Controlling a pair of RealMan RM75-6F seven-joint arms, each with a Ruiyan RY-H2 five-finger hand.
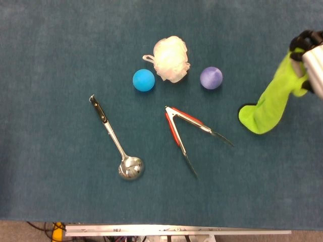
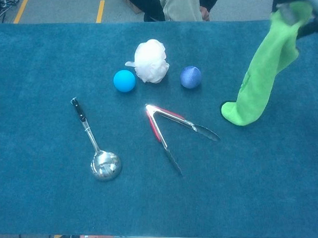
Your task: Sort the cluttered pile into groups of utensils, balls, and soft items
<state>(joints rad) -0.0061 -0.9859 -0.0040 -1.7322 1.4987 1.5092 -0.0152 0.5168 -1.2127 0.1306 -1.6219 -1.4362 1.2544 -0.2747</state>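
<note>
- Steel, with a black handle, the long ladle (image 1: 115,139) lies on the teal carpeted tabletop (image 1: 50,60) left of centre, bowl toward the near edge and handle slanting back toward the left edge.
- The bright blue ball (image 1: 144,80) sits just behind and to the right of the ladle, close against the left side of the white mesh bath puff (image 1: 171,58).
- The metal tongs with red grips (image 1: 187,132) lie nearer than the puff, hinge toward it and arms spread open toward the near right.
- The purple ball (image 1: 211,77) rests just right of the puff, apart from it.
- The lime-green sock (image 1: 272,103) hangs well right of the purple ball, near the right edge; its toe end is low, at or just above the tabletop, and contact cannot be told.
- The right hand (image 1: 309,55) grips the sock's upper end at the right edge, directly above the hanging fabric, dark fingers wrapped around it.
</note>
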